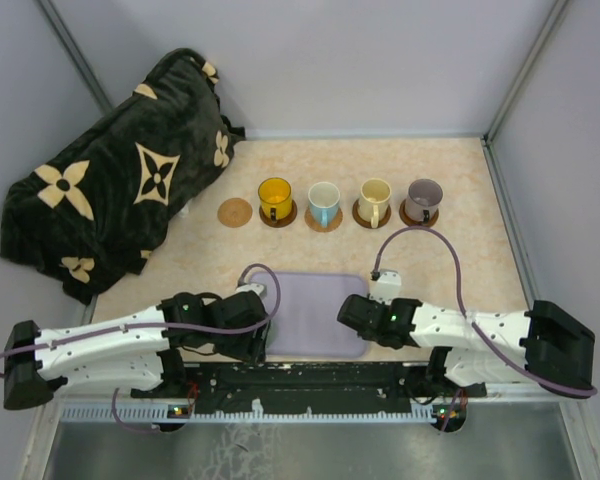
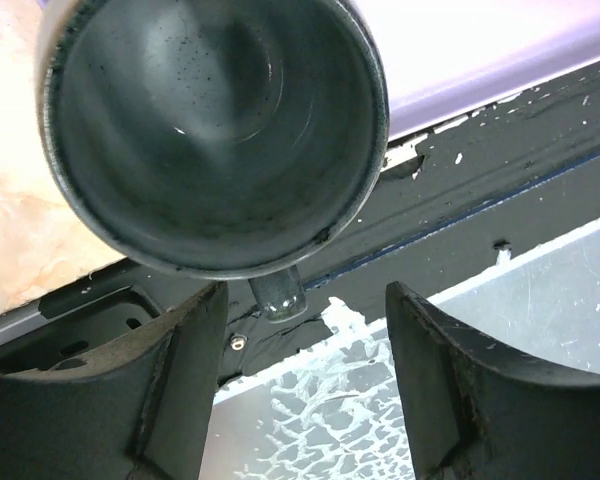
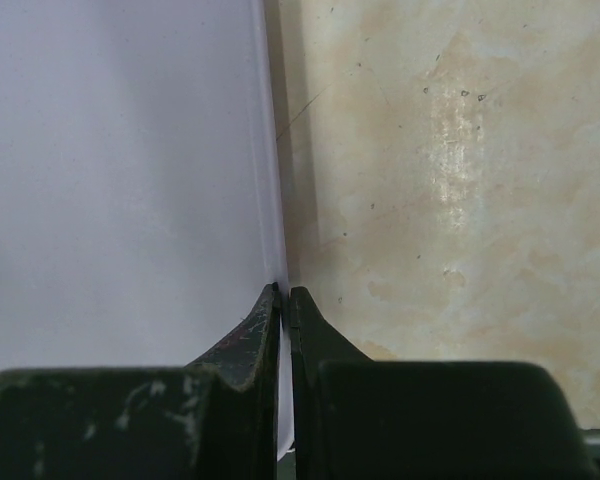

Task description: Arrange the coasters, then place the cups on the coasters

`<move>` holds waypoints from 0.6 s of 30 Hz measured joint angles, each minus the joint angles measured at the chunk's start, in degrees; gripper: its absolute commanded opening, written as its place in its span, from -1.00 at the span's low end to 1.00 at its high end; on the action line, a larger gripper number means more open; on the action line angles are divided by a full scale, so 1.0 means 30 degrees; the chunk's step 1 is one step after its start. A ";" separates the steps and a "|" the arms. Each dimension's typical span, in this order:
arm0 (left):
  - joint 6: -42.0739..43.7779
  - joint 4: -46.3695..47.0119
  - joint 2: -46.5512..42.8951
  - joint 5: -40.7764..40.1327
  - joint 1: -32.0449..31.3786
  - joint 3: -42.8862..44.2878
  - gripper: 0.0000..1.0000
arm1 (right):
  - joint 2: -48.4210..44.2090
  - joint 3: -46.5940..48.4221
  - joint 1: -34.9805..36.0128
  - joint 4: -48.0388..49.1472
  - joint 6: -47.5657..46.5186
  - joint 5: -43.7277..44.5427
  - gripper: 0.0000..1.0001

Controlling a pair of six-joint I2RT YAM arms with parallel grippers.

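Four cups stand on coasters in a row at the back: yellow (image 1: 275,197), white with a blue handle (image 1: 323,203), cream (image 1: 374,200), purple-grey (image 1: 423,199). One bare coaster (image 1: 235,211) lies left of the yellow cup. The grey-green cup (image 2: 215,130) stands by the near left corner of the lavender tray (image 1: 315,300), its handle (image 2: 277,293) pointing between my left fingers. My left gripper (image 2: 305,295) is open and holds nothing; in the top view it (image 1: 252,335) hides this cup. My right gripper (image 3: 285,292) is shut on the tray's right edge (image 3: 270,200).
A dark blanket with cream flower shapes (image 1: 120,190) lies heaped at the back left. The black base rail (image 2: 500,190) and a metal ledge (image 2: 540,300) run just in front of the grey-green cup. Walls close the table in at the back and both sides.
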 measured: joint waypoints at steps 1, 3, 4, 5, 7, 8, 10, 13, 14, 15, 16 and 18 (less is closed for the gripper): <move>-0.0189 0.0138 0.0284 -0.0233 -0.0131 -0.0036 0.40 | -0.0036 0.0000 0.0000 -0.0051 0.0000 -0.0015 -1.00; -0.0546 0.0372 0.0721 -0.0678 -0.0656 -0.0095 0.40 | -0.0058 0.0000 0.0000 -0.0124 0.0007 -0.0058 -1.00; -0.0750 0.0459 0.0874 -0.0940 -0.0772 -0.0117 0.40 | -0.0058 -0.0007 0.0000 -0.0146 0.0007 -0.0073 -1.00; -0.0882 0.0568 0.0933 -0.1137 -0.0838 -0.0160 0.40 | -0.0058 -0.0007 0.0000 -0.0168 0.0015 -0.0080 -0.97; -0.1224 0.0787 0.0954 -0.1537 -0.0896 -0.0313 0.39 | -0.0058 -0.0015 0.0000 -0.0182 0.0015 -0.0109 -0.91; -0.1370 0.0903 0.0954 -0.1719 -0.0896 -0.0430 0.38 | -0.0058 -0.0015 0.0000 -0.0189 0.0015 -0.0124 -0.87; -0.1639 0.1027 0.0954 -0.1982 -0.0896 -0.0648 0.37 | -0.0058 -0.0015 0.0000 -0.0182 0.0058 -0.0138 -0.78; -0.1880 0.1086 0.0962 -0.2288 -0.0896 -0.0874 0.35 | -0.0058 -0.0051 0.0000 -0.0219 0.0138 -0.0138 -0.60; -0.1967 0.1115 0.0962 -0.2390 -0.0896 -0.0918 0.34 | -0.0058 -0.0124 0.0000 -0.0189 0.0146 -0.0138 -0.50; -0.2040 0.1180 0.0976 -0.2470 -0.0896 -0.0954 0.32 | -0.0058 -0.0138 0.0000 -0.0233 0.0182 -0.0138 -0.39; -0.2098 0.1224 0.1005 -0.2506 -0.0903 -0.0976 0.30 | -0.0058 -0.0138 0.0000 -0.0277 0.0189 -0.0138 -0.28; -0.2157 0.1406 0.1093 -0.2608 -0.0940 -0.1071 0.22 | -0.0051 -0.0138 0.0000 -0.0350 0.0197 -0.0131 -0.06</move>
